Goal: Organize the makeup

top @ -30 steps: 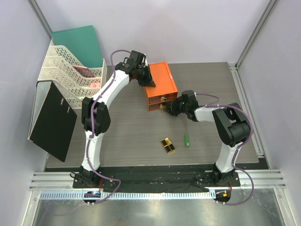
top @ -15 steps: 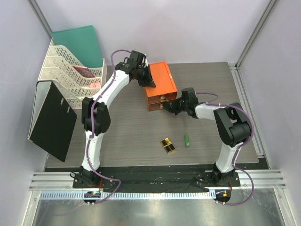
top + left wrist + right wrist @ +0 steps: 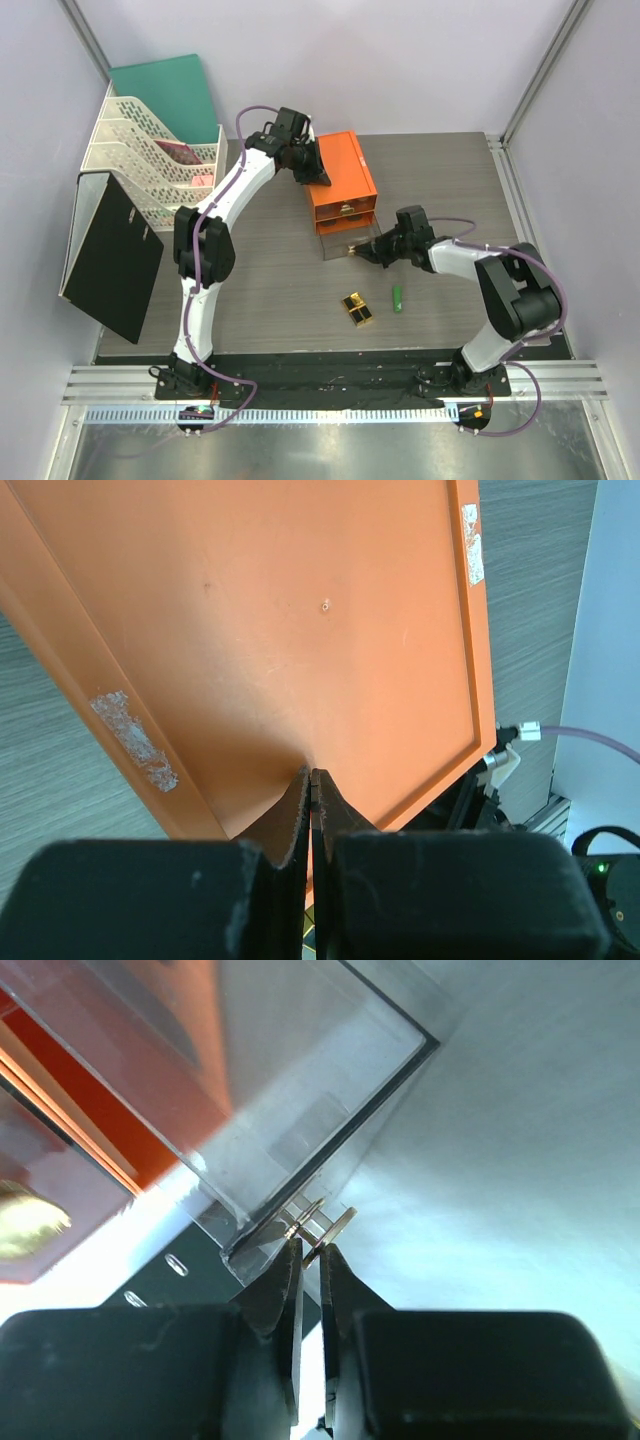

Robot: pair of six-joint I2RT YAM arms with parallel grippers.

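Note:
The orange drawer box (image 3: 345, 180) stands at the back middle of the table. My left gripper (image 3: 322, 178) is shut, its tips (image 3: 312, 773) resting on the box's flat orange top (image 3: 300, 610). My right gripper (image 3: 362, 250) is shut on the small gold ring handle (image 3: 335, 1230) of the clear lower drawer (image 3: 343, 243), which sticks out of the box front. The drawer's clear wall (image 3: 270, 1090) shows in the right wrist view. A black-and-gold case and a small green tube (image 3: 397, 298) lie on the table in front of the drawer.
A white file tray rack (image 3: 150, 160), a green folder (image 3: 165, 90) and a black binder (image 3: 115, 255) stand along the left side. The gold knob of the upper drawer (image 3: 25, 1222) shows at the left of the right wrist view.
My right gripper closed on the drawer handle and drew back toward the near side, pulling the clear drawer out of the orange box. The left arm has not moved.

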